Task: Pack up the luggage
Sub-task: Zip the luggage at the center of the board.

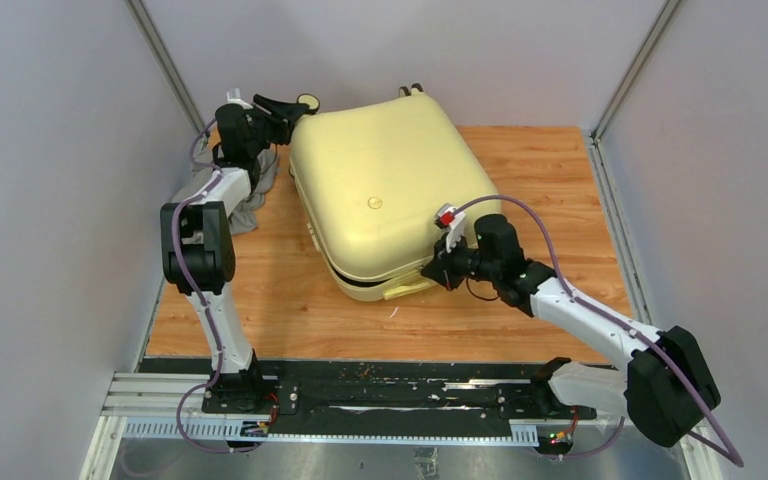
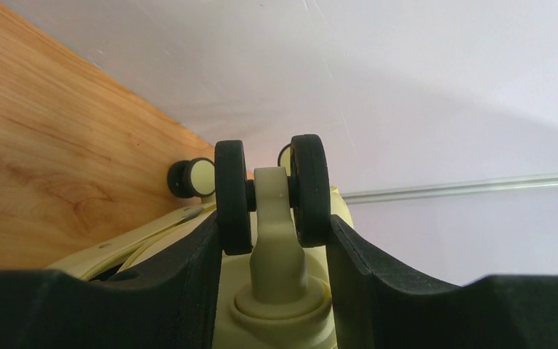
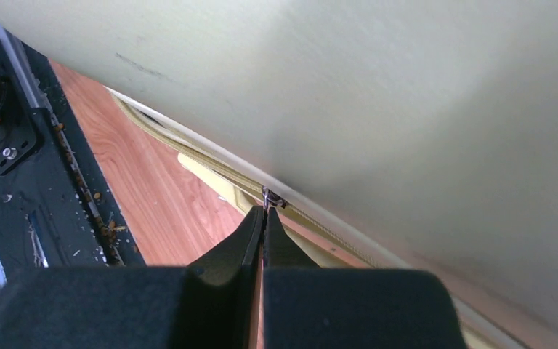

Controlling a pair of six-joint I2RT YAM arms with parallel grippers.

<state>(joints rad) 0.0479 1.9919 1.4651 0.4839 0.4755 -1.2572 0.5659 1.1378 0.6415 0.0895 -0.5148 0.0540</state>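
Note:
The luggage (image 1: 390,190), a big pale-yellow hard-shell suitcase, lies flat on the wooden table (image 1: 280,300) with its lid down and a narrow gap along the near seam. At its far-left corner my left gripper (image 1: 285,108) grips a twin black wheel (image 2: 272,193). One finger presses each side of that wheel, so the left gripper (image 2: 272,225) is shut on it. At the near right edge, my right gripper (image 1: 430,272) is shut on the small metal zipper pull (image 3: 271,198) at the seam under the shell (image 3: 407,109). In the right wrist view the right gripper (image 3: 264,211) has its fingers pressed together.
A grey cloth (image 1: 258,205) lies beside the left arm at the table's left edge. A second wheel (image 2: 192,177) stands behind the gripped one. The black mounting rail (image 1: 360,395) runs along the near edge. White walls close in on three sides.

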